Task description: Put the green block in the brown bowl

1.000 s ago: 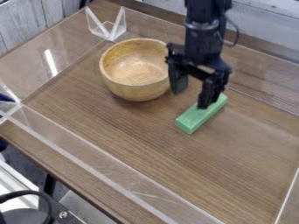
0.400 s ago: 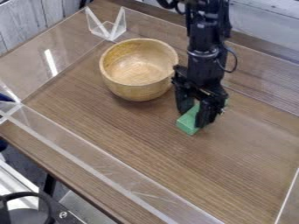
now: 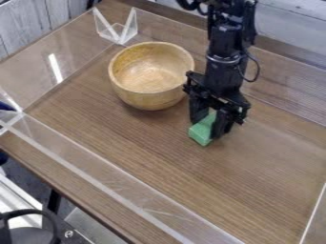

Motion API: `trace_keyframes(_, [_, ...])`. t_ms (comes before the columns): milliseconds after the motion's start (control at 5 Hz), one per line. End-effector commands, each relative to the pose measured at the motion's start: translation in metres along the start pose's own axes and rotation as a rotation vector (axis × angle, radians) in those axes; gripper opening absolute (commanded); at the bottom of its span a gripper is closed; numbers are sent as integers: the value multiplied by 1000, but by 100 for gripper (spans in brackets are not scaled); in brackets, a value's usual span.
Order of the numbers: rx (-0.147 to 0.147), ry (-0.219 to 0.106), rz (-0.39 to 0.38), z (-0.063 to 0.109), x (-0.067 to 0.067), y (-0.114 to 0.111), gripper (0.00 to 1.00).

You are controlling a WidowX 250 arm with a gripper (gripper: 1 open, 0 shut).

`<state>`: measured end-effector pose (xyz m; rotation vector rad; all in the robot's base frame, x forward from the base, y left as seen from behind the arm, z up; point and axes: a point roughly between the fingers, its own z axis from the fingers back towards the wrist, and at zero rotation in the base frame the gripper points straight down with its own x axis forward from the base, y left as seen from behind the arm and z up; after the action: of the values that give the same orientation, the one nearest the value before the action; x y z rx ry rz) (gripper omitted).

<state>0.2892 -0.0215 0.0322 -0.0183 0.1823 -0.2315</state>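
The small bright green rectangular block (image 3: 201, 132) lies flat on the brown wood-grain tabletop (image 3: 152, 172), just right of the round light-brown wooden bowl (image 3: 151, 76) and not touching it. Only its near end shows, a matte green corner poking out below the black fingers; the rest is hidden behind them.

A second ago much more of the block showed: it lay as a long bar running up and to the right, with the fingers spread wide and standing higher above its far end. Now the black robot gripper (image 3: 214, 122) has come down over the block and its fingers have drawn in so that they stand on either side of the green bar, pressed against it as far as the view tells. The block looks to sit in much the same spot on the table, still down on the wood and not lifted.

The gripper points straight down from the black arm, which rises out of the top of the view. The bowl holds nothing, its thick smooth rim whole and clear. Behind it, near the far left corner, stands a clear plastic stand (image 3: 116, 26). A low transparent wall (image 3: 76, 176) borders the tabletop along its near edge.
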Motion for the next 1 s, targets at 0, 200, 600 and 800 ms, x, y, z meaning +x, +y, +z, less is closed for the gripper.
trace_keyframes(0, [58,-142,-53,31,12,-4,0])
trace_keyframes(200, [99,-179,-111,28,11,-9,0])
trace_keyframes(600, [115,-230,-186,37,19,-7,0])
trace_keyframes(800, [116,-245,-216,35,22,-4,0])
